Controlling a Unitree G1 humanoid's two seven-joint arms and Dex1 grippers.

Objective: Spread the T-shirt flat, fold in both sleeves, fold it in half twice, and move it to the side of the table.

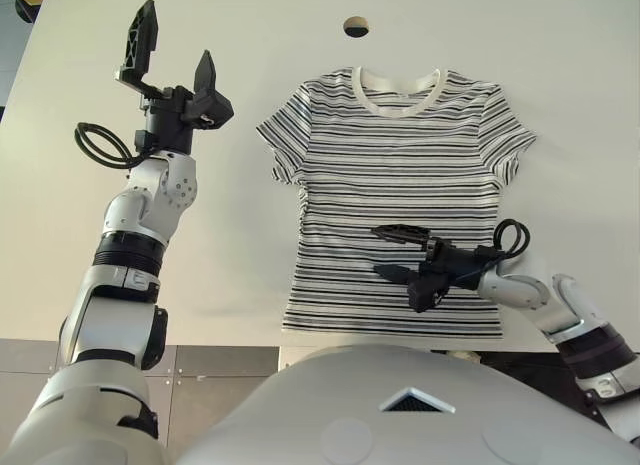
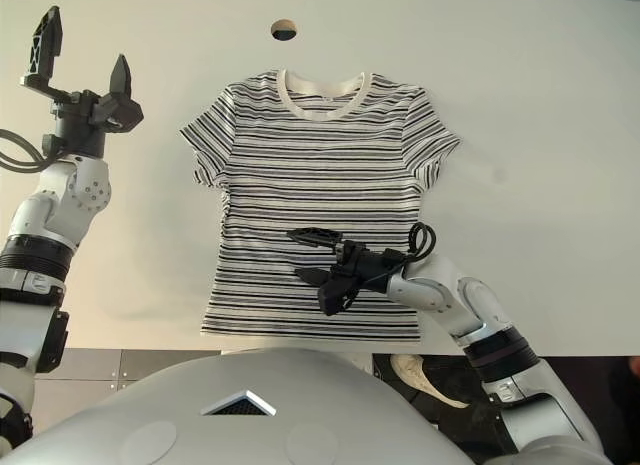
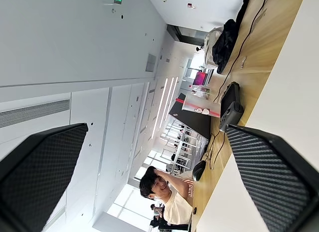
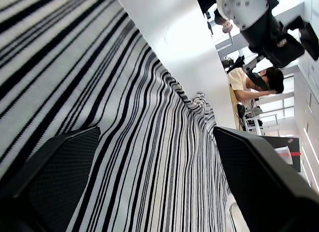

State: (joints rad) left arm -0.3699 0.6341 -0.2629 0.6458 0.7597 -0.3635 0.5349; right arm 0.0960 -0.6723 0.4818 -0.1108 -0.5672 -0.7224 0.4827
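A black-and-white striped T-shirt (image 1: 395, 175) with a white collar lies spread flat on the white table (image 1: 580, 205), sleeves out to both sides. My right gripper (image 1: 392, 251) hovers low over the shirt's lower middle, open, fingers pointing toward the left; its wrist view shows the stripes (image 4: 149, 142) between the fingers. Over the bare table left of the shirt, my left gripper (image 1: 172, 60) is raised and open, its fingers pointing up and holding nothing.
A small round hole (image 1: 356, 26) sits in the table just beyond the collar. Bare tabletop extends left and right of the shirt. The table's near edge runs just below the shirt's hem (image 1: 390, 330).
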